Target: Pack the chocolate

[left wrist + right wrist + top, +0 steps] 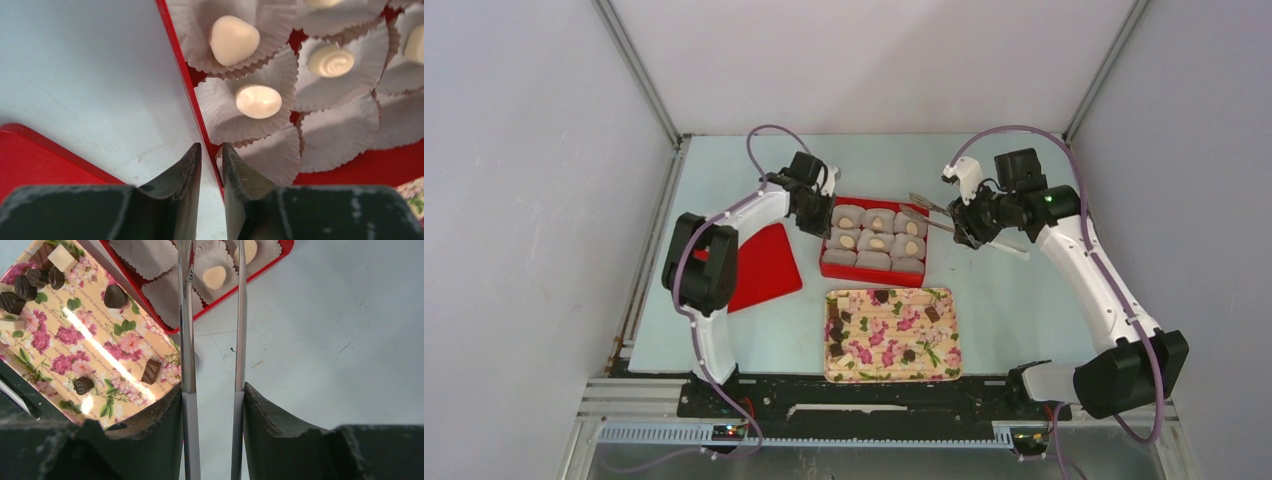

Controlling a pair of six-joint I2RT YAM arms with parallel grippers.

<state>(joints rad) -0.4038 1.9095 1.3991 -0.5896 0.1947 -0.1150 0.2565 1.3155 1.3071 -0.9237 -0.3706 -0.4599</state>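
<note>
Clerk: Table (pixel 1024 300), pale blue, one. Floral tray (pixel 892 377), near edge, between the two arm bases. Red box (pixel 869 276), just behind the tray. Red lid (pixel 764 265), flat, left of the box.

Checker: Pincers?

Clerk: Left pincer (pixel 822 215) at the box's left wall. Its fingers stand astride the red rim with only a narrow gap between them; whether they actually press the wall, I cannot tell. Right pincer (pixel 959 222) over bare table, right of the box, clamped on metal tweezers (pixel 929 208). The blades are parted, nothing between them, and they reach in over the box's right edge.

Checker: Contents of the box?

Clerk: Grey paper cups (pixel 874 260), three rows of three.

Checker: Chocolate (pixel 877 243)?

Clerk: Two lots. Cream pieces sit one to a cup in the rear and middle rows. Dark pieces (pixel 932 313), with a few pale ones, lie scattered on the tray.

Checker: Position against the pincers?

Clerk: In the left wrist view, the nearest cream piece (pixel 258 101) lies just inside the wall, ahead of the fingertips and to their right, not touching. In the right wrist view, one cream piece (pixel 214 277) shows between the blades, below them. Tray pieces lie well apart from both pincers.
</note>
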